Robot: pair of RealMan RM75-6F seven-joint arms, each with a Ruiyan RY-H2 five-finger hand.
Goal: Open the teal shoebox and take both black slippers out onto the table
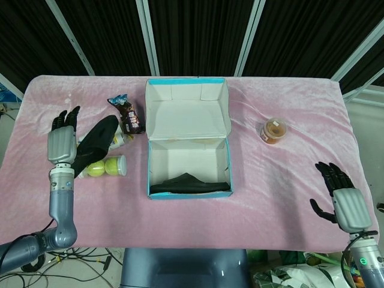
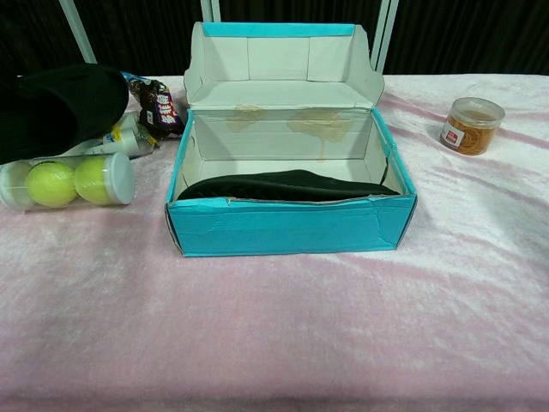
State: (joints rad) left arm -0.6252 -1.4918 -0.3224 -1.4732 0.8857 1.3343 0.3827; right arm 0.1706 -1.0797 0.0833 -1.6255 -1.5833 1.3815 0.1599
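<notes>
My right hand (image 1: 343, 205) hangs off the near right corner of the table (image 1: 288, 198), fingers spread, holding nothing, with a wide bare stretch of pink cloth between it and the teal shoebox (image 1: 188, 193). The box stands open at mid-table, its lid (image 1: 187, 112) folded back toward the far edge. One black slipper (image 1: 189, 183) lies inside along the near wall. My left hand (image 1: 62, 144) is out near the left edge, fingers extended and apart, gripping nothing. The second black slipper (image 1: 97, 143) is just beside it, in the air over a tube of tennis balls (image 1: 102, 167) and a white bottle (image 2: 120, 137); whether my palm touches it I cannot tell. Farther back, a dark snack packet (image 1: 128, 116) sits near the lid's left edge. A small orange-filled jar (image 1: 273, 130) stands well apart to the right.
</notes>
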